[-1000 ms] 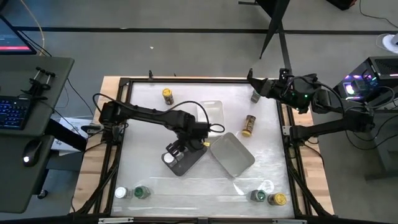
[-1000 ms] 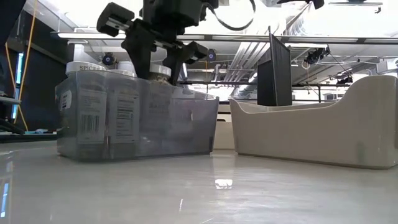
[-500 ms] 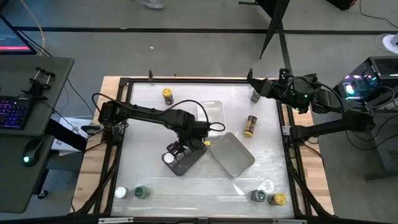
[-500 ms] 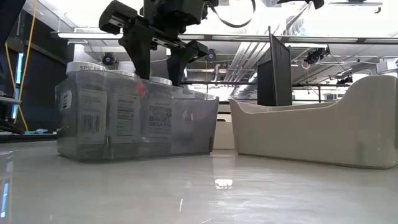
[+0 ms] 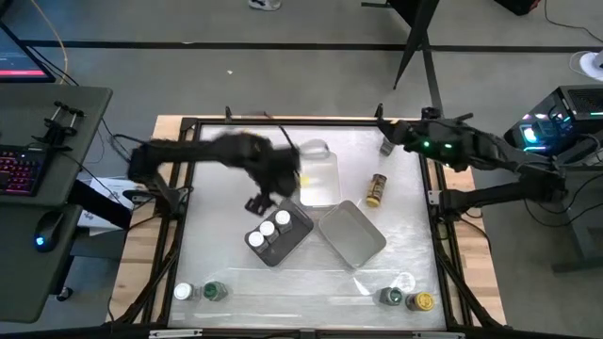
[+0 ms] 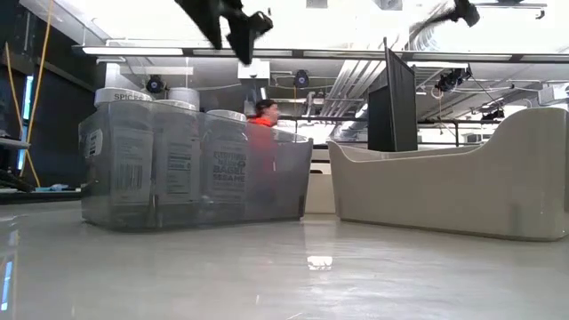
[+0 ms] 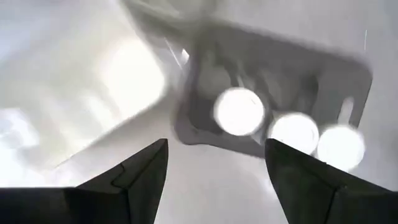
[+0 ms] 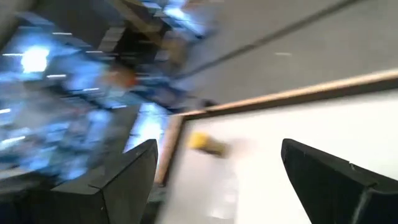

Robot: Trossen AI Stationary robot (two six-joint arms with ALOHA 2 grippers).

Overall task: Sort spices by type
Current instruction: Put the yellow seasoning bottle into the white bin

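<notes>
From overhead I see the whole counter. A dark grey tray holds three white-lidded jars in a row, with a lighter grey tray empty just beside it and a clear tray farther back. Loose spice jars: one yellow-lidded jar lying on its side near the clear tray, one small jar at the far right edge, a white-lidded jar and a green-lidded jar touching at the near left corner, and a green-lidded jar beside a yellow-lidded jar at the near right corner.

The low view shows the labels on the three jars through the dark tray's wall, which the overhead does not, and a person in red in the room behind.

My left gripper is blurred, up above the counter just behind the dark tray; in its wrist view the fingers stand well apart, holding nothing, with the three white lids below. My right gripper hangs at the far right corner; its fingers are spread wide and empty, looking toward a blurred yellow jar.
</notes>
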